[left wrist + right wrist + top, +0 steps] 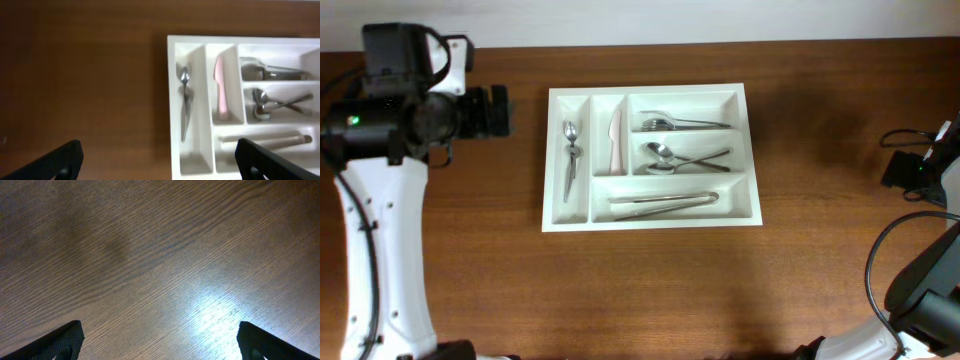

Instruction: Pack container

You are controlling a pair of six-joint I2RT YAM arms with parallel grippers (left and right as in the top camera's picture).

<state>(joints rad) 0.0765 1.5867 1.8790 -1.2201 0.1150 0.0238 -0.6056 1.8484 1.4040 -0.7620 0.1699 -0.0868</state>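
The container (650, 227), a white cutlery tray, lies in the middle of the wooden table. Its two narrow upright compartments hold teaspoons (570, 150) and a pink knife (615, 140). The long ones hold forks (685, 124), spoons (682, 158) and tongs (665, 200). My left gripper (502, 110) hovers left of the tray's far-left corner, open and empty. In the left wrist view the left gripper (161, 167) spans the container's left wall (171, 100). My right gripper (900, 170) is far to the right; the right wrist view shows the right gripper (161, 345) open over bare wood.
The left arm's white links (380, 250) run down the table's left side. Black cables (880, 260) loop near the right arm at the right edge. A pale wall borders the table's far edge.
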